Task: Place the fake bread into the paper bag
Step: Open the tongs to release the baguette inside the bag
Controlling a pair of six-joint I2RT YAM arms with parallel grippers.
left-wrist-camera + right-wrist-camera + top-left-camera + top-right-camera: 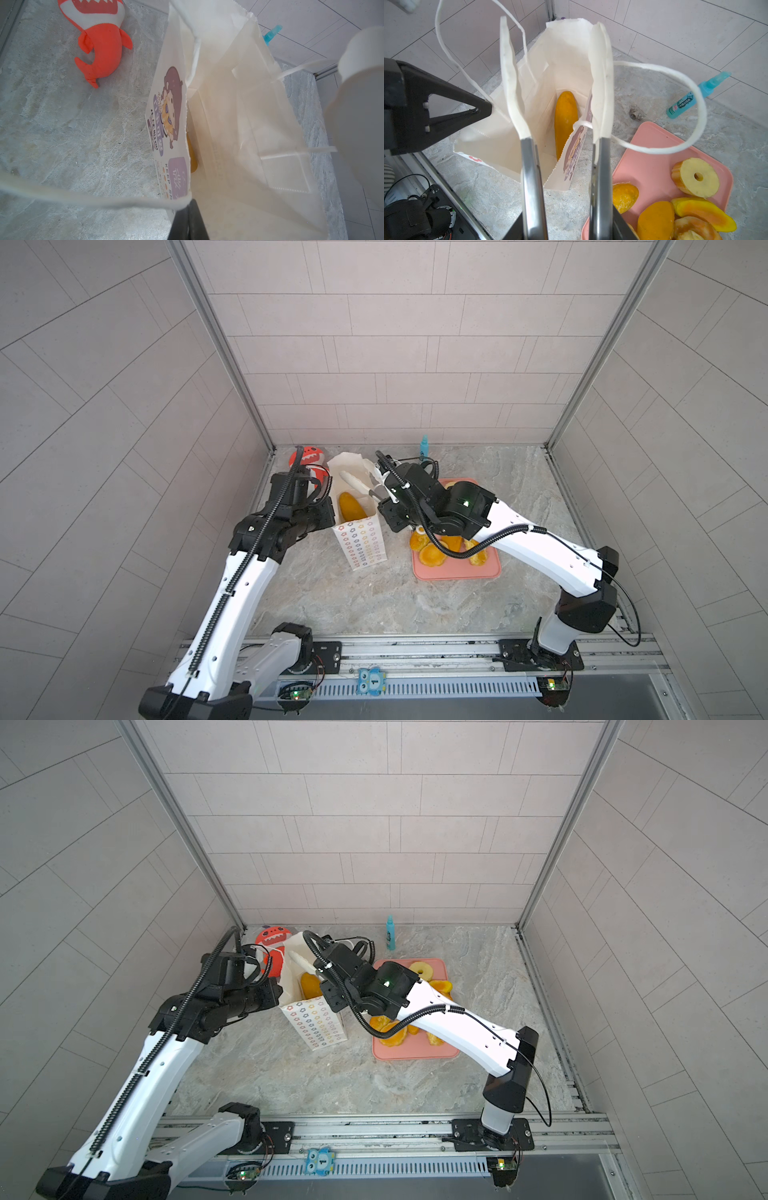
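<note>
The white paper bag [361, 543] [316, 1023] [239, 124] [566, 52] stands upright with its mouth open. A long golden loaf of the fake bread [351, 506] [309, 986] [565, 116] lies inside it. My left gripper [331, 502] [280, 986] [188, 207] [485, 110] is shut on the bag's left rim, where a cord handle joins. My right gripper [357, 472] [303, 957] [552, 22] hangs over the bag mouth, open, with nothing between its long white-tipped fingers. More bread pieces [432, 556] [390, 1036] [656, 220] and a pale ring [424, 971] [697, 178] lie on the pink tray [457, 572] [415, 1052] [650, 149].
A red plush shark [307, 458] [272, 938] [101, 41] lies behind the bag at the back left corner. A blue spray bottle [424, 445] [390, 932] [685, 101] stands by the back wall. A small metal clip [636, 113] lies between bag and bottle. Tiled walls close three sides.
</note>
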